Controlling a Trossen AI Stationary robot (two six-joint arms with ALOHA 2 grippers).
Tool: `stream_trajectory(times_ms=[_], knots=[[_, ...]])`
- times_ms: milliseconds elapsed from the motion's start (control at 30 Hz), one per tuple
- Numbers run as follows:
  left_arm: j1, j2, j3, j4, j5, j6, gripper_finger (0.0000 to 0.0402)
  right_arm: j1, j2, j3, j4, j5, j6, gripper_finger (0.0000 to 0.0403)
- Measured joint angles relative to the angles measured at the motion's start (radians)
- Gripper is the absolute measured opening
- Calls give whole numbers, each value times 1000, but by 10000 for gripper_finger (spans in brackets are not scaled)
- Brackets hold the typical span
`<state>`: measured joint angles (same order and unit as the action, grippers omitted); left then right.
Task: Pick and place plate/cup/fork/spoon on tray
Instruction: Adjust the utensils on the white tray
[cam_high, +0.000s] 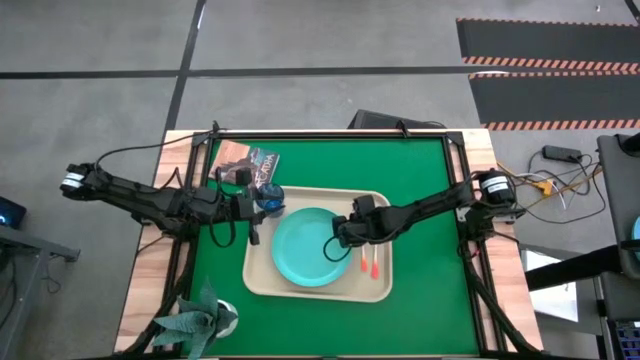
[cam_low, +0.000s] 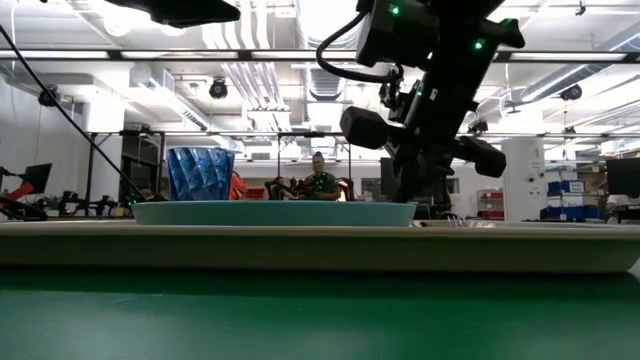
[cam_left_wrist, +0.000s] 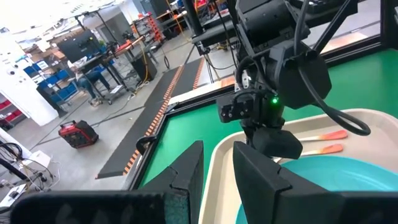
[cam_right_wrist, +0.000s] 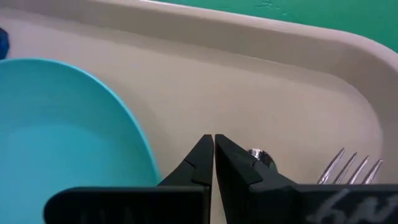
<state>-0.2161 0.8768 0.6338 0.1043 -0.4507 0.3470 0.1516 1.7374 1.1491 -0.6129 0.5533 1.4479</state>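
The beige tray (cam_high: 380, 205) lies on the green mat. On it rest the teal plate (cam_high: 310, 248), the blue cup (cam_high: 270, 198) standing upright at its far left corner, and the fork and spoon (cam_high: 368, 265) side by side at its right, orange-red handles toward the near edge. My right gripper (cam_right_wrist: 213, 148) is shut and empty over the tray floor between the plate's rim (cam_right_wrist: 134, 134) and the spoon's bowl (cam_right_wrist: 258, 155); the fork's tines (cam_right_wrist: 348, 167) lie beside it. My left gripper (cam_left_wrist: 217, 171) is open and empty at the tray's left rim, near the cup.
A printed packet (cam_high: 250, 160) lies on the mat at the far left. A green leafy object (cam_high: 200, 320) sits at the near left corner. Bare green mat (cam_high: 425, 200) lies right of the tray. A person sits in the room behind (cam_low: 320, 185).
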Motion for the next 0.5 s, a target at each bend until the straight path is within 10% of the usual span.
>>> stream_trajectory(times_ms=[500], knots=[[0,0,0,0,0,0,73,8,0,-70,71,8,18,8]])
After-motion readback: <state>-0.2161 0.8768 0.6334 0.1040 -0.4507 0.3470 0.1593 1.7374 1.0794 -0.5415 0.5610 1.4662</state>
